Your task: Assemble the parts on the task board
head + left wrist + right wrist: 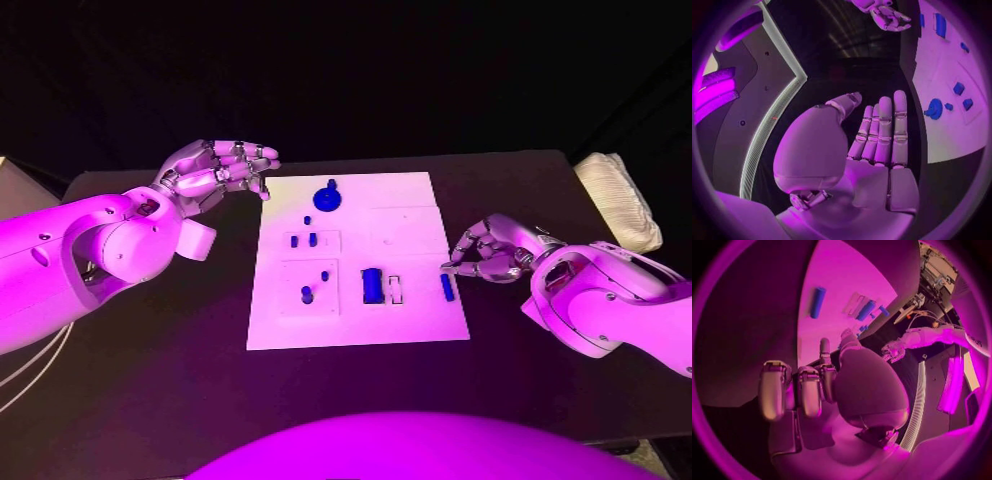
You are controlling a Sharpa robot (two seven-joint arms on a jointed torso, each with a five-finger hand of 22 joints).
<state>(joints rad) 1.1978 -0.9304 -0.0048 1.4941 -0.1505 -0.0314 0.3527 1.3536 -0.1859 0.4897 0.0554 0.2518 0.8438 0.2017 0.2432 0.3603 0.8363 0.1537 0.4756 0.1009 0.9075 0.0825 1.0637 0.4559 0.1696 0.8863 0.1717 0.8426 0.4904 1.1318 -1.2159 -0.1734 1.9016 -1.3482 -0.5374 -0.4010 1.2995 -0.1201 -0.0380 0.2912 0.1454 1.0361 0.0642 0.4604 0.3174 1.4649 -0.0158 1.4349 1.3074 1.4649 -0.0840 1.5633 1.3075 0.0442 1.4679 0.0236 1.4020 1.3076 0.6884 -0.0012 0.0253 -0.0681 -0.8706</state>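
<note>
Both hands hover empty beside the task board (361,330), where your blue parts wait.

Your left hand (216,168) hangs off the board's far left corner, fingers loosely curved and apart, grasping nothing. Your right hand (490,252) sits at the board's right edge, fingers bent but empty, just beside a slim blue bar (447,287). A round blue knob (329,198) stands near the far edge; a larger blue block (372,285) lies mid-board.
</note>
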